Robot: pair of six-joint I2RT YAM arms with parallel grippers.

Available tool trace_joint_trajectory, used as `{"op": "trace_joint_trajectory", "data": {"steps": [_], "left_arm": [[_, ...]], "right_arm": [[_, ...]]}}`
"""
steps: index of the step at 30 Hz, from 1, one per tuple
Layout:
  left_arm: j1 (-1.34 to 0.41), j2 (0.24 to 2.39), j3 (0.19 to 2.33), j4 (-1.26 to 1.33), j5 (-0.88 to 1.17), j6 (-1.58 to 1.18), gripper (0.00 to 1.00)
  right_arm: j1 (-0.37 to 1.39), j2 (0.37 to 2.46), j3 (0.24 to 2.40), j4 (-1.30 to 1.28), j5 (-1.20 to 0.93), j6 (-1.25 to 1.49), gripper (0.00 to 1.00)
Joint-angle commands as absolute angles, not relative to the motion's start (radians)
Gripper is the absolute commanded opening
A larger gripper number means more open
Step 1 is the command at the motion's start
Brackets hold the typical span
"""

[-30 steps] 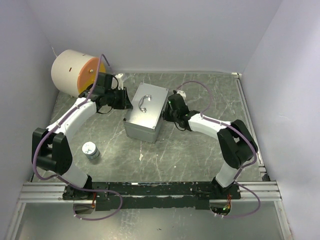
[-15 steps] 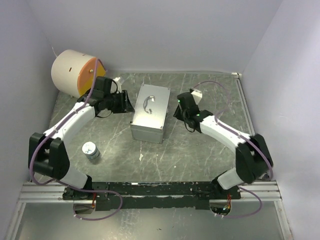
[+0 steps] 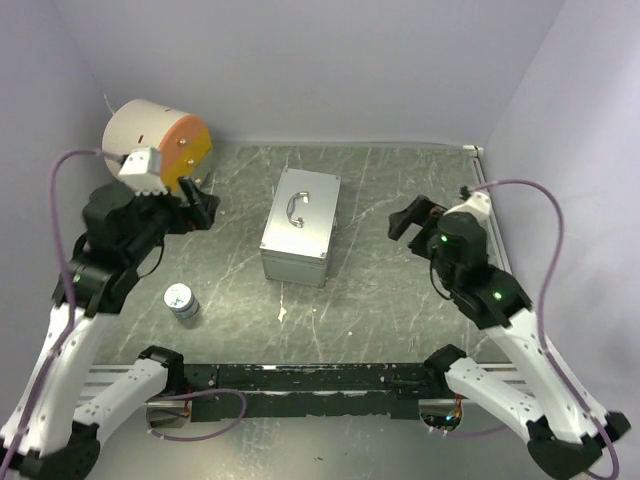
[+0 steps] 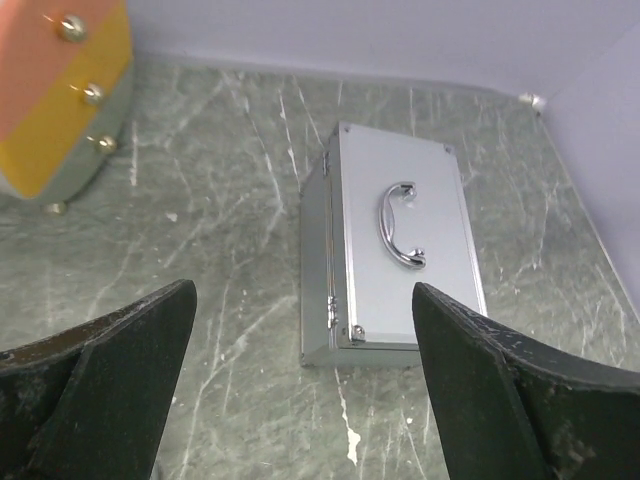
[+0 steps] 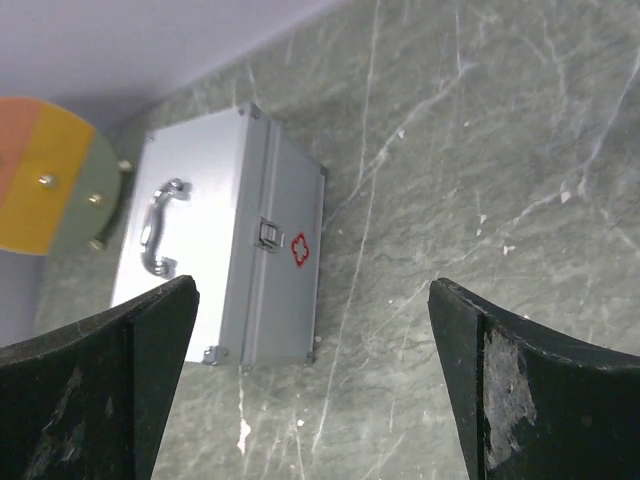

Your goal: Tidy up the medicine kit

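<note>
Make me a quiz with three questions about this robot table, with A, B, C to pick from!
1. Where is the little round jar? A) on the table, left of the silver case; B) on top of the case; C) in a gripper.
2. What colour is the cross on the case's side? A) blue; B) red; C) green.
3. The case's lid is: A) wide open; B) missing; C) shut.
Answers: 1 A, the top view shows it there; 2 B, the right wrist view shows it red; 3 C, both wrist views show the lid closed.
</note>
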State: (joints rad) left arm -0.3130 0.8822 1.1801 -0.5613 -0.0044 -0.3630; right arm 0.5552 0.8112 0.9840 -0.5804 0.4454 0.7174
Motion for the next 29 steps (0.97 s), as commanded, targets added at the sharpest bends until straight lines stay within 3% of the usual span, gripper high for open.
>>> {"op": "trace_joint_trajectory", "data": {"steps": [1, 11, 29], "left_arm": [[-0.311, 0.730, 1.142, -0.659, -0.104, -0.349, 1.00], [-0.311, 0.431, 1.105, -0.815, -0.193, -0.392, 1.00], [-0.312, 0.366, 1.163, -0.951, -0.185, -0.388, 1.00]], "right_arm": [[0.551, 0.720, 1.069, -0.787, 0.487, 0.702, 1.00], [0.551, 0.547, 1.160, -0.982, 0.540, 0.620, 1.00], [0.551, 0.458, 1.144, -0.974, 0.499, 0.603, 1.00]]}}
